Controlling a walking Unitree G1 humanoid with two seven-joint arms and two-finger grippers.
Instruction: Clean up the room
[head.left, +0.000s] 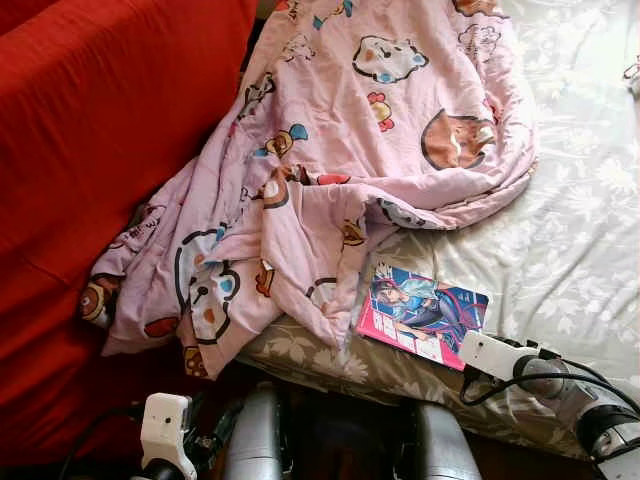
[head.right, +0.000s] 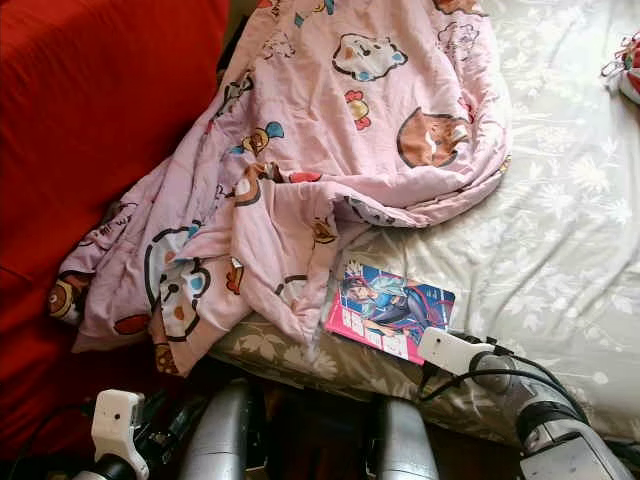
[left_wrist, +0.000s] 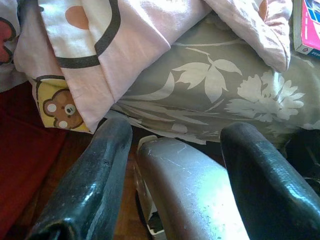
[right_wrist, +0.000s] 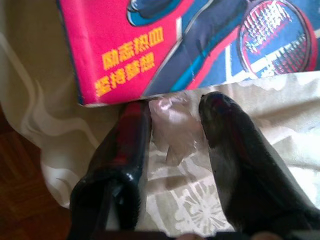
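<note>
While my left gripper (left_wrist: 175, 145) hung open by the bed (head.left: 560, 260), my right gripper (right_wrist: 175, 117) stood open. Its fingertips (right_wrist: 135, 112) touched the book (head.left: 422, 312), at five o'clock from the blanket (head.left: 340, 150).

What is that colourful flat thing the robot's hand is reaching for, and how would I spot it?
Look at the bed with the pale leaf-patterned sheet, then at its near edge, just below the crumpled pink cartoon blanket. There lies a thin book, flat on the sheet, with the right gripper open right at its edge. Its glossy pink and blue illustrated cover sets it apart from the soft bedding around it.
</note>
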